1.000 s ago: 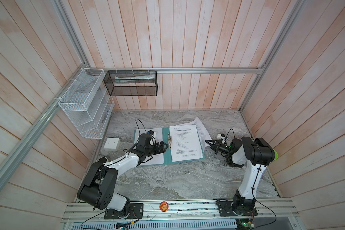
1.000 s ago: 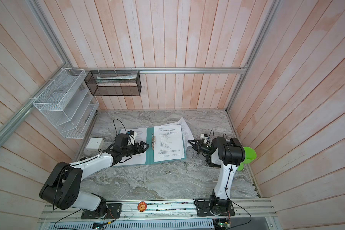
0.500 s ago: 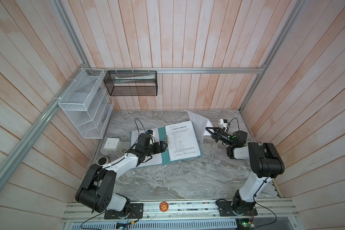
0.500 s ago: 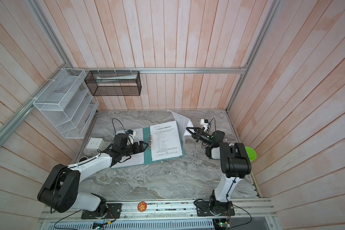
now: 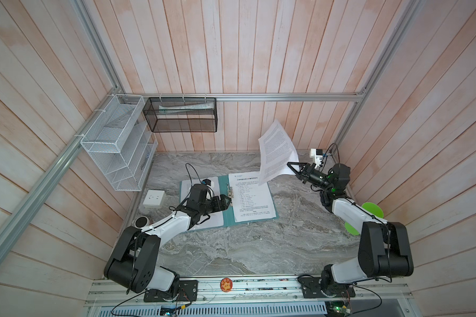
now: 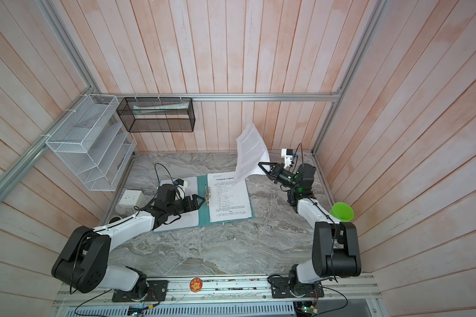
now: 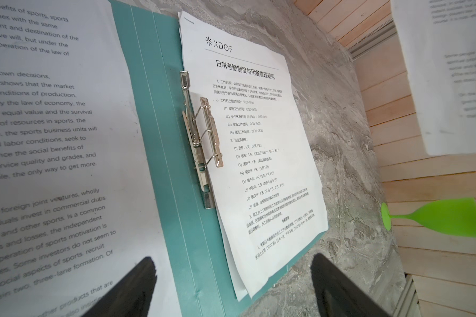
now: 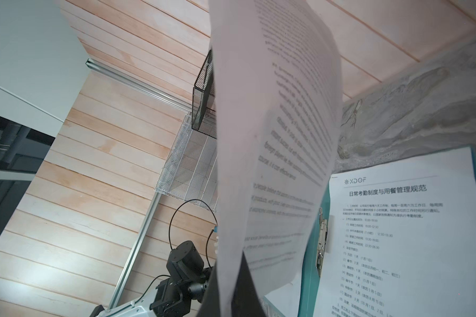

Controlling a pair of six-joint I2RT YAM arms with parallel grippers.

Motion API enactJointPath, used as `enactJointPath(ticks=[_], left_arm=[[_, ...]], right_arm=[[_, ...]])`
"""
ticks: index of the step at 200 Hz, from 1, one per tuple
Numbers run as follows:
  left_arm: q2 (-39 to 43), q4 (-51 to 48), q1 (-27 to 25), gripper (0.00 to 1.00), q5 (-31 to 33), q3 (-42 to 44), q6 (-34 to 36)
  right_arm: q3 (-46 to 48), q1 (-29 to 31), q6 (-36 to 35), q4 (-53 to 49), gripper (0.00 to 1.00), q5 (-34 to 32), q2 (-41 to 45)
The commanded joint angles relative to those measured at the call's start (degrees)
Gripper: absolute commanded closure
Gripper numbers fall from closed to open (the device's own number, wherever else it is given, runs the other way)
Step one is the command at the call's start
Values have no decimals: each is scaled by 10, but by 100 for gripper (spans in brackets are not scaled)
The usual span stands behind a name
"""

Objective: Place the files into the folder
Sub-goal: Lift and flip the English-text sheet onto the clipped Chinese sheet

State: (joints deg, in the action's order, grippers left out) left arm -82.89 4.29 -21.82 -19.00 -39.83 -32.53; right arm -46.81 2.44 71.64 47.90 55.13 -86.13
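- The folder [image 7: 162,164] is plain teal-green; its clip [image 7: 210,129] is silver metal.
- The raised sheet [image 5: 276,149] is white with dense dark text lines.
- The headed sheet [image 5: 254,203] is white with 1 bold black heading and short black lines.
- The table [image 5: 259,247] is grey marble with pale veins.
- The walls [image 5: 231,55] are pale pinkish wood planks.
- The wire rack [image 5: 116,148] is white mesh, the basket [image 5: 182,118] black mesh.
- The cup [image 6: 341,212] is bright green.

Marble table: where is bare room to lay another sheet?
Bare marble table runs between the folder and the front rail, and right of the folder toward the right arm holding a sheet. Crowded: the left side, with the left arm and white socket box.
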Motion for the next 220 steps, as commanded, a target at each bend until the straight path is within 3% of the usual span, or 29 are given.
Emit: enactJointPath(ticks=[1, 48, 98, 161, 220], left_arm=[[22, 5, 0, 10, 13, 17, 7], [42, -1, 6, 10, 16, 36, 5], [43, -12, 8, 10, 15, 34, 9], [37, -15, 7, 10, 12, 39, 8], [42, -17, 7, 10, 17, 49, 5]], right_arm=[[25, 19, 42, 54, 100, -14, -18], [100, 43, 50, 78, 100, -64, -37], [156, 67, 2, 85, 100, -31, -93], [152, 70, -158, -69, 100, 0, -104], [125, 70, -250, -115, 100, 50, -148]])
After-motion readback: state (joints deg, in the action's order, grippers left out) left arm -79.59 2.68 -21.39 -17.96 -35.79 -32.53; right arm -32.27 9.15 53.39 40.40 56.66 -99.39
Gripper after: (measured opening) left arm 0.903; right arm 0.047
